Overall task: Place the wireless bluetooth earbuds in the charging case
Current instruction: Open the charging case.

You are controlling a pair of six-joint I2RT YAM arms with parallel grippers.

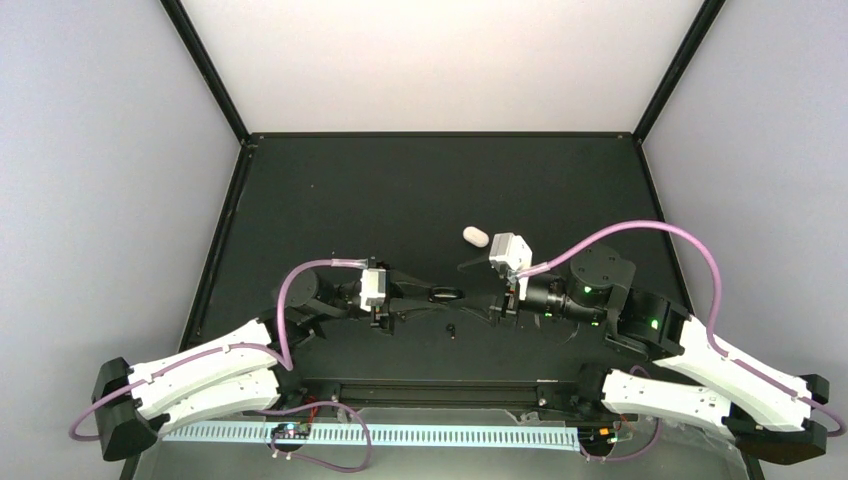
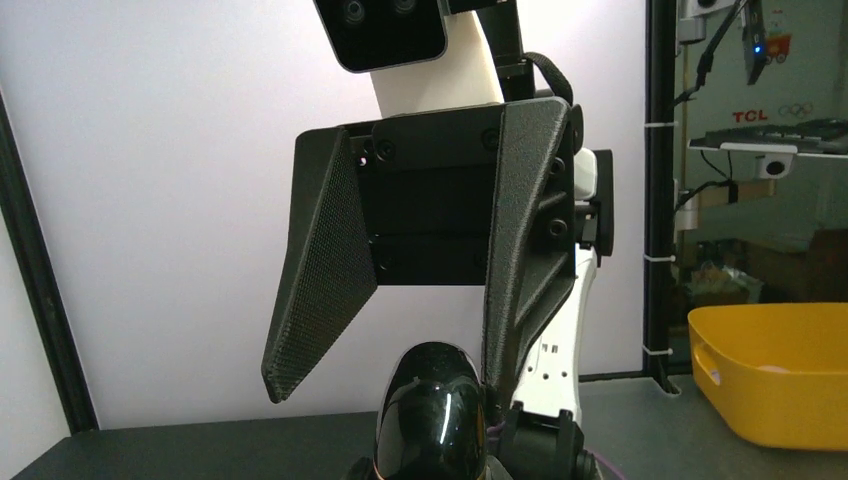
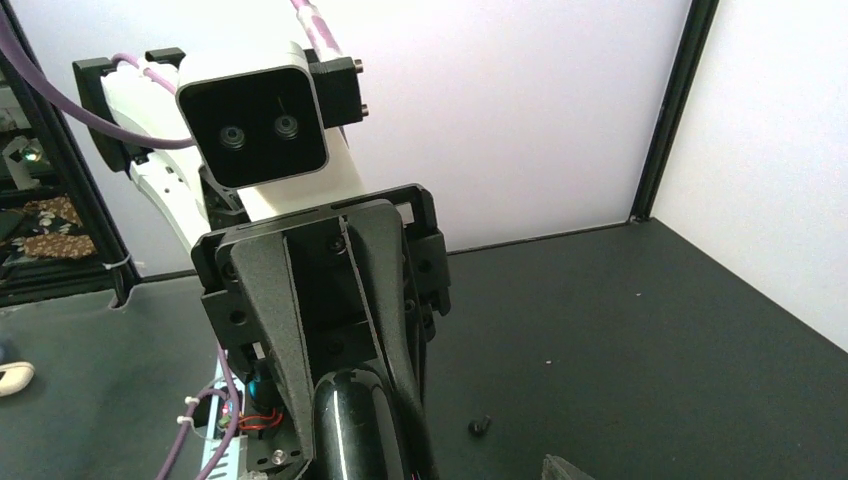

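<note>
My left gripper is shut on a glossy black rounded charging case, held above the table between the two arms. In the right wrist view the same case sits between the left gripper's dark fingers. My right gripper faces it, open, its fingers spread to either side of the case's tip. One tiny black earbud lies on the mat under the grippers, also in the right wrist view. A white rounded object lies on the mat behind them.
The black mat is boxed in by pale walls with black corner posts. A pale slotted strip runs along the near edge. A yellow bin stands outside the enclosure. A white speck lies on the mat.
</note>
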